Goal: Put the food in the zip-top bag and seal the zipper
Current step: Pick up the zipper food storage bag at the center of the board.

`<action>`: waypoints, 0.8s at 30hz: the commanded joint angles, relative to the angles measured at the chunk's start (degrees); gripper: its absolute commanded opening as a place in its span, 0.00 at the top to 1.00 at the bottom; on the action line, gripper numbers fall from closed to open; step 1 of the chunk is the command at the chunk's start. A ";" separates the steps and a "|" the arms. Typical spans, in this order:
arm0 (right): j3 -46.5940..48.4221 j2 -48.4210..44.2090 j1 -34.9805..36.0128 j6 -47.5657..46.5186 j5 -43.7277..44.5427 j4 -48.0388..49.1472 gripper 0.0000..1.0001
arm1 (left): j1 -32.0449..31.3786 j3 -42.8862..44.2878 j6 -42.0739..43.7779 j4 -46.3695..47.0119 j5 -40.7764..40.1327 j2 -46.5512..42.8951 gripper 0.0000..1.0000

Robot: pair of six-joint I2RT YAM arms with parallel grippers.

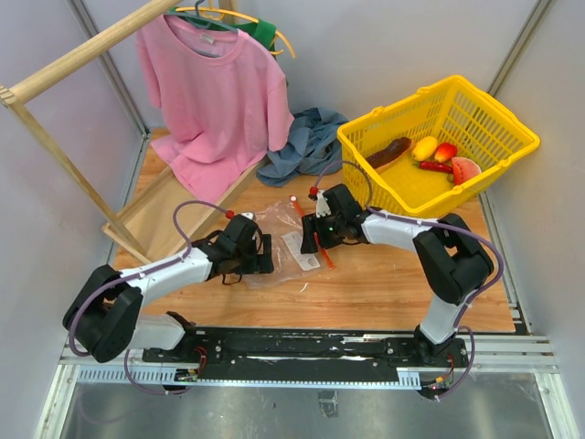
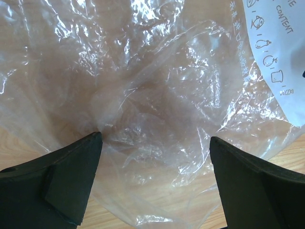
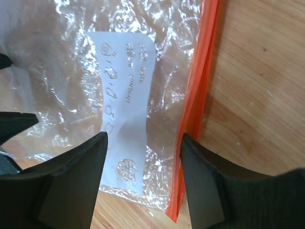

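Both grippers are low over the zip-top bag point(image 1: 274, 240); none of the food point(image 1: 428, 154) is in it.
The bag lies flat on the table point(image 1: 384, 293). The left gripper point(image 2: 155, 143) is at the bag's left side with its jaws spread wide over clear film. The right gripper point(image 3: 143, 138) is at the bag's right edge, its jaws apart and straddling the white label point(image 3: 125, 109) and the orange zipper point(image 3: 195, 119) (contact with the plastic cannot be told). The food sits in the yellow basket point(image 1: 498, 114), well beyond the bag to its right.

Clear crinkly bag point(image 1: 279, 240) lies flat, orange zipper point(image 3: 198, 95) along rt edge; food point(image 1: 425, 146) in basket point(image 1: 489, 119).
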 commanded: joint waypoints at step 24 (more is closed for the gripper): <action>1.27 -12.91 1.52 -5.56 1.39 -3.65 0.99 | 0.41 -0.17 -10.81 1.61 -1.83 -12.97 0.01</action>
